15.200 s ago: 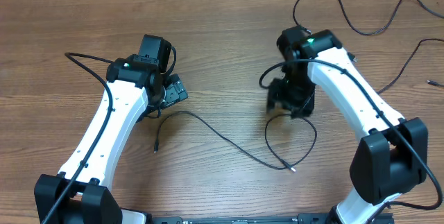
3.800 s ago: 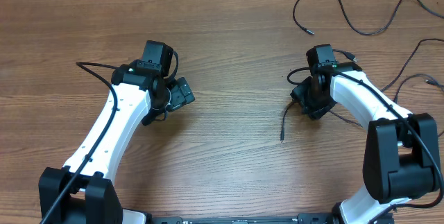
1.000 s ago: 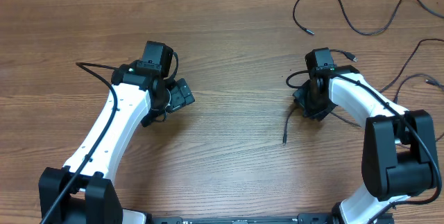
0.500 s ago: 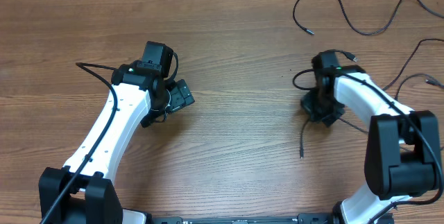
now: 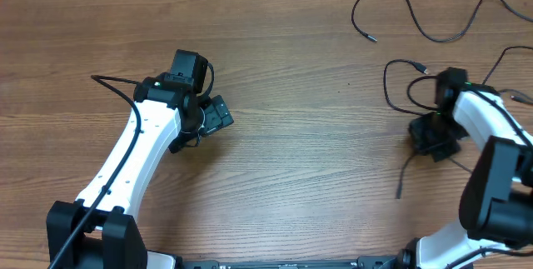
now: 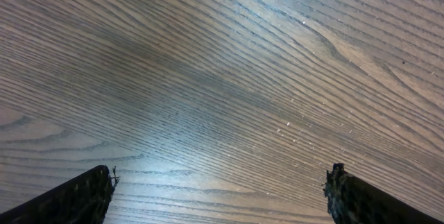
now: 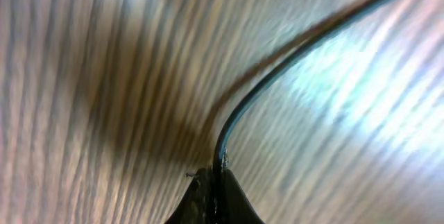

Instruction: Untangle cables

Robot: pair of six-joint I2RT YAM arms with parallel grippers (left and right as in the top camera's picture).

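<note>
In the overhead view my right gripper [image 5: 435,141] sits at the right side of the table, shut on a thin black cable [image 5: 403,177] whose free end trails toward the front. The right wrist view shows the jaws [image 7: 216,177] pinched on that cable [image 7: 277,68], which curves up and to the right over the wood. Another loose cable [image 5: 398,4] loops at the back right, and one more cable [image 5: 496,62] runs along the right edge. My left gripper [image 5: 213,117] hovers left of centre, open, with only bare wood between its fingers [image 6: 76,200].
A thin black loop with a small plug end [image 5: 421,69] lies just behind the right gripper. The left arm's own black wire [image 5: 112,83] sticks out to the left. The wooden table [image 5: 300,136] stretches between the two arms.
The right gripper has shut on the cable and moved to the right, dragging its free end with it. The left arm has not moved.
</note>
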